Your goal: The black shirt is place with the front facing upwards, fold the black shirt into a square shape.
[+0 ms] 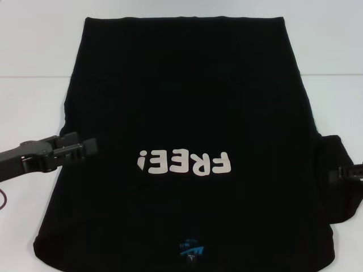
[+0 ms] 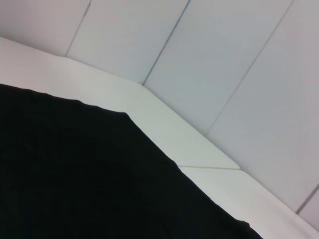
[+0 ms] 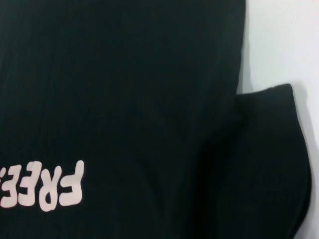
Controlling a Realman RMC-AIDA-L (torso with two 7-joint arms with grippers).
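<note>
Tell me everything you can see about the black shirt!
The black shirt is soft-looking cloth, lying flat and front-up on the white table. Pale FREE! letters read upside down from the head camera, with a small blue neck label nearest the robot. One sleeve sticks out on the right. The left hand reaches its edge.

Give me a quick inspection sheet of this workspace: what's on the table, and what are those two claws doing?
Surface: white table, bare around the cloth.
Job's things: large black cloth T-shirt with pale "FREE!" lettering, spread flat, front up, not folded; one sleeve sticks out on the robot's right.
Clutter: nothing seen.
Grippers: left claw at the shirt's left edge; right claw at the right sleeve.
Cables: thin reddish loop near the left arm.
Surroundings: pale panelled wall.
</note>
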